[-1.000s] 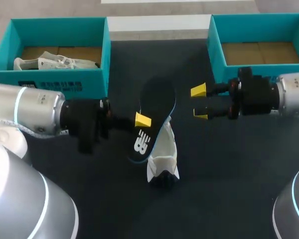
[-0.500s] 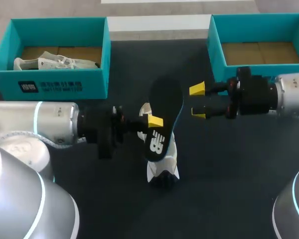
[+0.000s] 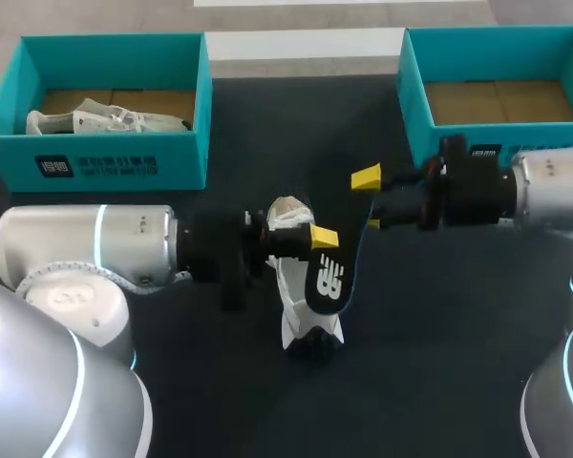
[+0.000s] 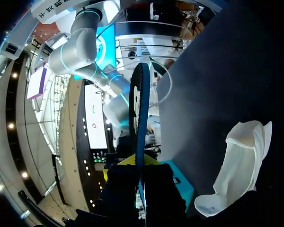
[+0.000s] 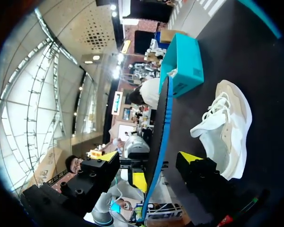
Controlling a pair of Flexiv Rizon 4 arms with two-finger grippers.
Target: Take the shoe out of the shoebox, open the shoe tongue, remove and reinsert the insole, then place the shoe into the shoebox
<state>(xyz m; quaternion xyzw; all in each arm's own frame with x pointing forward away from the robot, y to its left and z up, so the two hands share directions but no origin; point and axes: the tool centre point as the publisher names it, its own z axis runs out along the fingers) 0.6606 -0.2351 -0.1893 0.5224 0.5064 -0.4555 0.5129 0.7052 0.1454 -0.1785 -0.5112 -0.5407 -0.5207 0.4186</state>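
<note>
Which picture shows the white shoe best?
The right wrist view: nearly the whole shoe shows there, laces and sole included. In the head view the insole and left gripper cover its middle. The left wrist view shows it less plainly, no laces visible.

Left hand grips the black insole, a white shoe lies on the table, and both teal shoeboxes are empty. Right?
Not both. The head view shows another shoe in the left shoebox; only the right shoebox is empty. The left hand does grip the insole.
</note>
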